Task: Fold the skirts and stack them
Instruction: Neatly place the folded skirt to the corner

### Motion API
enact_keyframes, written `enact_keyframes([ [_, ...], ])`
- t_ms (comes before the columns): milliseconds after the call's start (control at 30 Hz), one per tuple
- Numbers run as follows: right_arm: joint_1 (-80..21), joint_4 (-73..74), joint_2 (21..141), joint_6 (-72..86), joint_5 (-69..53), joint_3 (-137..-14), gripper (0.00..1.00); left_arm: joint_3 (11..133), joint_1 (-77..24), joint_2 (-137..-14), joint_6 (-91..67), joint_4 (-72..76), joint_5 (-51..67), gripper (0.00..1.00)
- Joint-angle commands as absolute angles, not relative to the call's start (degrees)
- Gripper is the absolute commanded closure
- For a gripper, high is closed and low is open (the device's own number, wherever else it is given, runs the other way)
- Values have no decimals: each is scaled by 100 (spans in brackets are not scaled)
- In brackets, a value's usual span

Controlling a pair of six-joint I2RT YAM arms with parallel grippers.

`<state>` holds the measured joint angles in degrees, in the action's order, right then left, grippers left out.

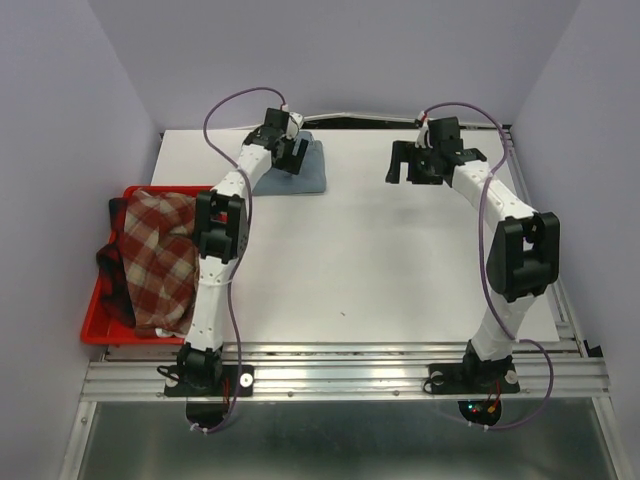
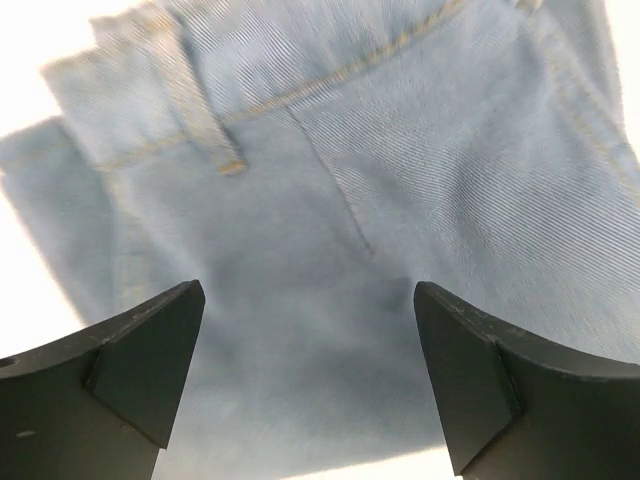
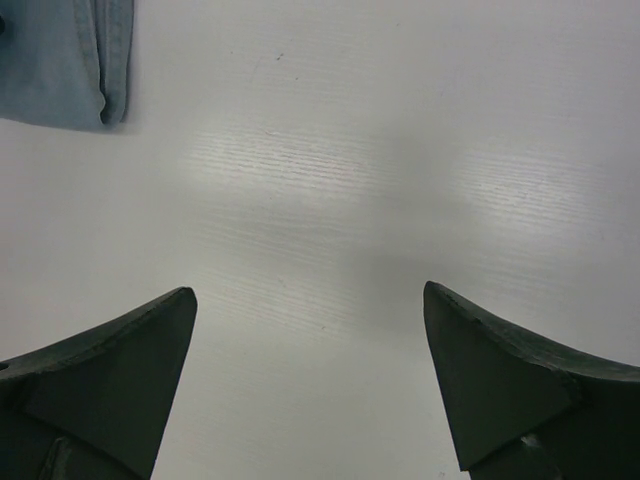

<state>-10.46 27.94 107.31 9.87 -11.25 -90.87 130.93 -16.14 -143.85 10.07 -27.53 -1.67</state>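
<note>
Denim skirt (image 1: 310, 176): folded, flat on desk (image 1: 350, 260), at back, just left of centre. Left hand (image 2: 308, 300) over it, jaws wide, empty. Right hand (image 3: 310, 300) wide, empty, far right. Check skirt (image 1: 155, 260) heaped in tray (image 1: 100, 325), left. Cloth likely soft, light, limp. Pinch at waistband or hem.

We log the light blue skirt (image 2: 420, 170) as matt twill cloth with tan stitching. The table (image 3: 400, 150) under it is white, faintly grained, with a soft sheen. Left of the table, the red tray (image 1: 97, 322) looks like smooth plastic.
</note>
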Motion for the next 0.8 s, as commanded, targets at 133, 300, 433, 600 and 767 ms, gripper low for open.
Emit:
enact_keyframes([
  [133,-1011,2988,10055,827,-1441,-9352,0,13300,-1687,-11666,1705,-1961,-475,1],
  [300,-1011,3181,9634,677,-1599,-9150,0,12288,-1687,-10189,1687,-2160,-729,1],
  [433,-1011,3445,9273,493,-1766,-8826,0,11972,-1365,-9573,1653,-3707,-47,8],
  [600,-1011,3647,8816,299,-1915,-8315,0,9583,-740,-7634,1905,-4042,738,3],
  [767,-1011,3885,8482,193,-2179,-7824,0,7906,-150,-6200,2320,-4736,440,1],
])
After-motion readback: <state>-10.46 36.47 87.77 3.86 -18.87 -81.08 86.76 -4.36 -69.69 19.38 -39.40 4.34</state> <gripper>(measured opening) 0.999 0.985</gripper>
